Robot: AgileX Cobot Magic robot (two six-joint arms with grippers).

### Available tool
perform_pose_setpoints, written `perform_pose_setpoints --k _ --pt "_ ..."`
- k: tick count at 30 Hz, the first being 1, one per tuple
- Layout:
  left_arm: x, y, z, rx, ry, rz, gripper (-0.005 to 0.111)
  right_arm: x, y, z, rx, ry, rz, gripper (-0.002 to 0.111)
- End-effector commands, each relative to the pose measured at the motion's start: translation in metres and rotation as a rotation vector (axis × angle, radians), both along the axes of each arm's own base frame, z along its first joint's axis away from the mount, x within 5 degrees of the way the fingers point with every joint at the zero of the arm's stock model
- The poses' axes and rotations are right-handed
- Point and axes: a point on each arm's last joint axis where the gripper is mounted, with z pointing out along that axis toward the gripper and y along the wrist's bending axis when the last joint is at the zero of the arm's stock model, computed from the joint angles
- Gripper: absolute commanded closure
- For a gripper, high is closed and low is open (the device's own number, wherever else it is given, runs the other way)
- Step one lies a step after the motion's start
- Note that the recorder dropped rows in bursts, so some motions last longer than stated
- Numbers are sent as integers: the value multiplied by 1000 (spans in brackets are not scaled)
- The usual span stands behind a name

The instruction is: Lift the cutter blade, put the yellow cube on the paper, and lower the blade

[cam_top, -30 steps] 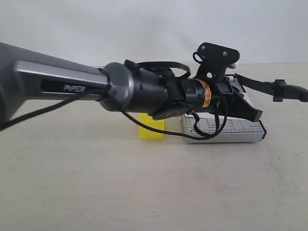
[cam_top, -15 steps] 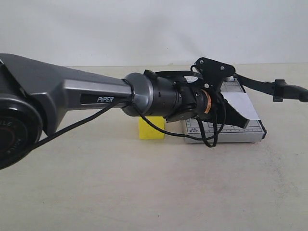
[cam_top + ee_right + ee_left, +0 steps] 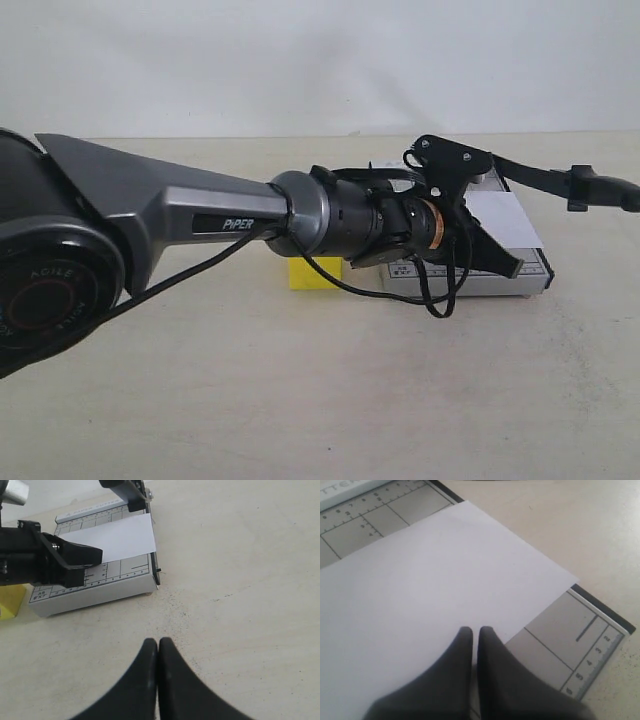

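Note:
The grey trimmer board [image 3: 528,284] carries the white paper [image 3: 505,213]. The cutter blade [image 3: 560,181] stands lifted off the board, its thick handle pointing right. My left gripper [image 3: 513,266] is shut and empty, reaching over the board's front part; in the left wrist view its tips [image 3: 475,630] hang close above the paper [image 3: 420,590]. The yellow cube [image 3: 312,273] rests on the table left of the board, half hidden behind the left arm. My right gripper [image 3: 158,641] is shut over bare table, in front of the board [image 3: 100,594], with nothing in it.
The left arm's long grey body [image 3: 180,215] spans the left half of the exterior view and hides the table behind it. A loose black cable [image 3: 435,300] loops below the wrist. Pale wall stands behind the table.
The left arm has swung lower, bringing its shut gripper down close over the paper. Blade, cube and board have not moved.

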Motion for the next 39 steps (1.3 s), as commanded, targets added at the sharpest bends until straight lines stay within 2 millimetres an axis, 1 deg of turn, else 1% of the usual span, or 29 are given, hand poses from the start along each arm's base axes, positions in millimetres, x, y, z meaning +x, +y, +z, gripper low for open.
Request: perform_pose_setpoints --k 1,4,6,15,22,27,31,34,36,39 --pt "-1 -2 -14 1 13 -9 102 0 0 -2 -6 6 0 109" --pt "-2 -3 -24 -5 20 -21 102 0 0 -2 -6 6 0 109" --pt "-2 -4 -27 -16 27 -22 102 0 0 -2 -6 6 0 109" --pt "-4 -10 -25 -81 18 -47 102 0 0 -2 -6 6 0 109" --pt "7 -21 -32 -131 37 -3 102 0 0 -2 -6 6 0 109" --pt "10 -24 -30 -142 29 0 102 0 0 -2 0 9 -3 109" --pt "11 -24 -24 -152 21 0 102 0 0 -2 0 9 -3 109" --pt "11 -25 -12 -168 8 -1 102 0 0 -2 0 9 -3 109" --pt "11 -25 0 -182 -8 -4 102 0 0 -2 0 9 -3 109" --pt "13 -22 12 -165 -18 13 102 0 0 -2 0 9 -3 109"
